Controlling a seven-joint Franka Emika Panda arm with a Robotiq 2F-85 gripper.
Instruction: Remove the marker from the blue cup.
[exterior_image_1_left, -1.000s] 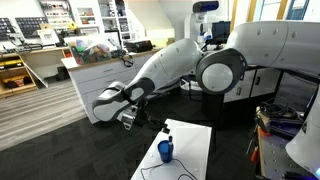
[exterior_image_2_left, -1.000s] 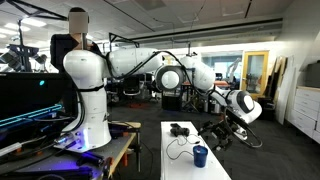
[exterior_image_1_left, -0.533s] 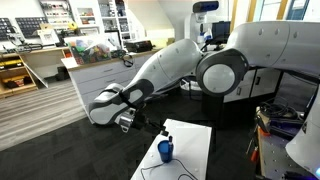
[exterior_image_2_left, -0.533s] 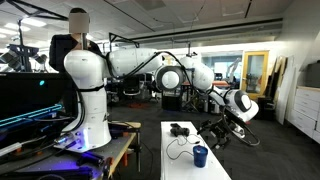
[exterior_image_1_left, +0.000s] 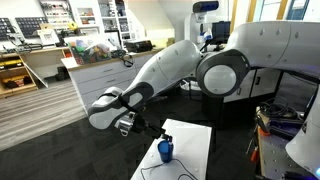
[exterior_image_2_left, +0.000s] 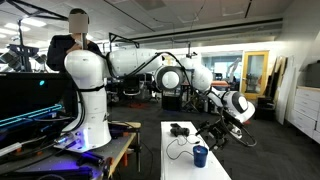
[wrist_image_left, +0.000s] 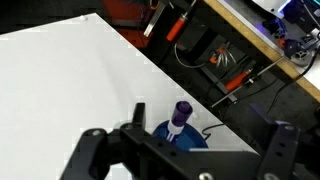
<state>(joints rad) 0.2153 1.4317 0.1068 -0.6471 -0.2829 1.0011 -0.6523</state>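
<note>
The blue cup (wrist_image_left: 192, 137) stands on the white table (wrist_image_left: 70, 80), its lower part hidden behind my gripper's body in the wrist view. The marker (wrist_image_left: 180, 114), white-bodied with a purple cap, stands upright in the cup. My gripper (wrist_image_left: 185, 142) is open, one finger on each side of the cup and above it, holding nothing. In both exterior views the cup (exterior_image_1_left: 165, 151) (exterior_image_2_left: 200, 156) sits on the white table and my gripper (exterior_image_1_left: 127, 123) (exterior_image_2_left: 216, 136) hovers beside and a little above it.
A black cable and a dark object (exterior_image_2_left: 178, 130) lie on the table behind the cup. The table edge (wrist_image_left: 150, 62) runs diagonally, with orange tools and wires (wrist_image_left: 228, 70) on the workbench beyond. Another white robot (exterior_image_2_left: 85, 80) stands nearby.
My arm and gripper have dropped slightly, closer to the table and the cup. The cup and the marker have not moved.
</note>
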